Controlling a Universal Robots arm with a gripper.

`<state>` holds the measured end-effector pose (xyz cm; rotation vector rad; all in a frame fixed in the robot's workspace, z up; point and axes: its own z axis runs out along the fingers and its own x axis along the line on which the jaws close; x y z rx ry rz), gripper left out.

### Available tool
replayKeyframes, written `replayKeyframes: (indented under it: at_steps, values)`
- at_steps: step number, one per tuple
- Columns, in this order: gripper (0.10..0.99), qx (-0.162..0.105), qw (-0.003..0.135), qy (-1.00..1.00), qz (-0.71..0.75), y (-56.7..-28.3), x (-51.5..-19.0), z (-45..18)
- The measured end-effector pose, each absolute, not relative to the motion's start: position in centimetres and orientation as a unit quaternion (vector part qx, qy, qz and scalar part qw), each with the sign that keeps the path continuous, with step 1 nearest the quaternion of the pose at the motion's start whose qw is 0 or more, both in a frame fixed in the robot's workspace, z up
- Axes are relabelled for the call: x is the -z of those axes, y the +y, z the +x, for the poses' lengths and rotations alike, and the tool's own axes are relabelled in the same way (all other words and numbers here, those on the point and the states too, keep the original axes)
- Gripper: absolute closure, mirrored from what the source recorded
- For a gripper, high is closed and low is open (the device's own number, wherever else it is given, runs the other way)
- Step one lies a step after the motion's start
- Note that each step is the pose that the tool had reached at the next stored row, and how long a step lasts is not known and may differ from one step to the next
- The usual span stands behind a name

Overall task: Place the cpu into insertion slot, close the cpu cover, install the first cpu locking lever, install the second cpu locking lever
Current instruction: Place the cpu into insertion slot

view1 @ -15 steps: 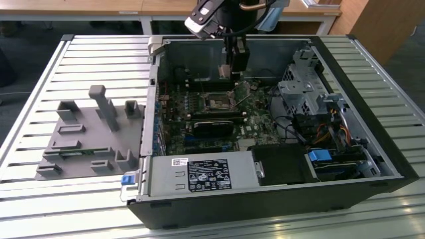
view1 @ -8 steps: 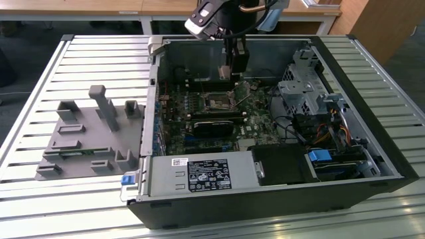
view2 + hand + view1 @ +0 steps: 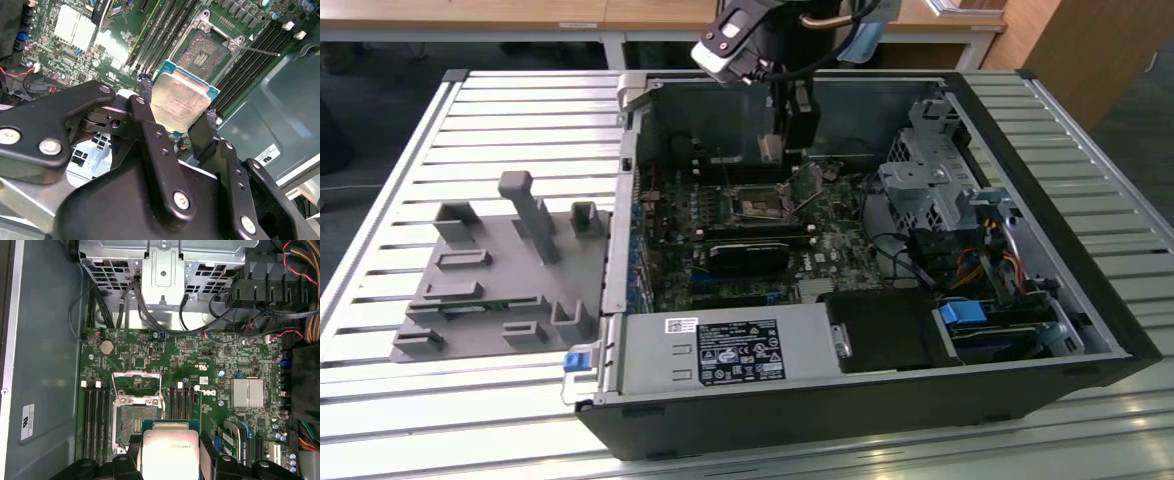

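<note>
Second wrist view, claw (image 3: 179, 101): clamping the cpu (image 3: 175, 107) by two opposite edges, parted only chip-wide, likely sparing the underside contacts.
cpu position: hanging level, just beside the insertion slot (image 3: 202, 55), not yet seated.
cpu cover (image 3: 136, 374): standing flipped open, leaving the slot free for the chip.

The insertion slot (image 3: 757, 203) open from above; the cpu cover (image 3: 136, 374) stands raised at one edge. Exterior view, around slot: case wall (image 3: 707, 115) 12 o'clock, drive cage (image 3: 927, 185) 3, black card (image 3: 750, 256) 6.
</note>
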<state>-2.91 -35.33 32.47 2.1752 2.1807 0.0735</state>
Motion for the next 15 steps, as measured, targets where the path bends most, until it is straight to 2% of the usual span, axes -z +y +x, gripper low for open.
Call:
replayKeyframes:
  at_steps: [15]
  values:
    - [0.545,-0.024,0.030,0.707,0.706,-35.33,-32.04,-2.91]
